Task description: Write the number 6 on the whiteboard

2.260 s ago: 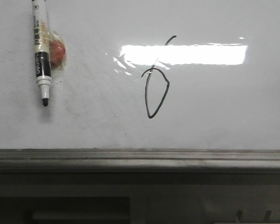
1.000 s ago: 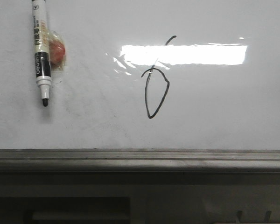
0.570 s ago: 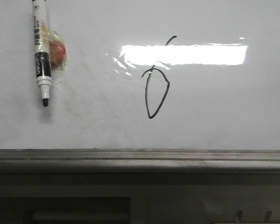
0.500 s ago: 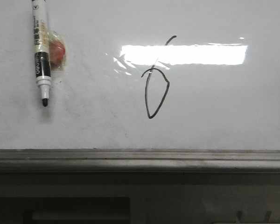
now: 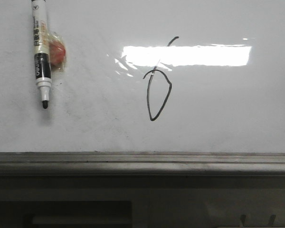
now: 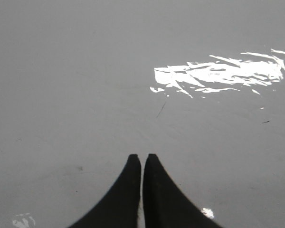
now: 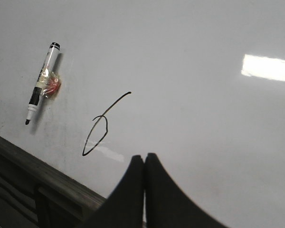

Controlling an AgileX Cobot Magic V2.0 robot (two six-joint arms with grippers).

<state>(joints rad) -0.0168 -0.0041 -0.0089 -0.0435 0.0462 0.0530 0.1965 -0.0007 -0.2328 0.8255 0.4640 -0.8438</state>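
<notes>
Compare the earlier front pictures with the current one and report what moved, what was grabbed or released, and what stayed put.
Nothing visibly changed. The marker hangs uncapped on the whiteboard at upper left, stuck there by a red piece, and the number 6 has no new strokes. Only the earlier front pictures exist, so the shut left gripper and right gripper cannot be compared.

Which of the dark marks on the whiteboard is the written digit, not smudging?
The number 6: a crisp thin black loop with a rising tail, right of the marker pen. The other marks on the whiteboard are faint grey smears.
</notes>
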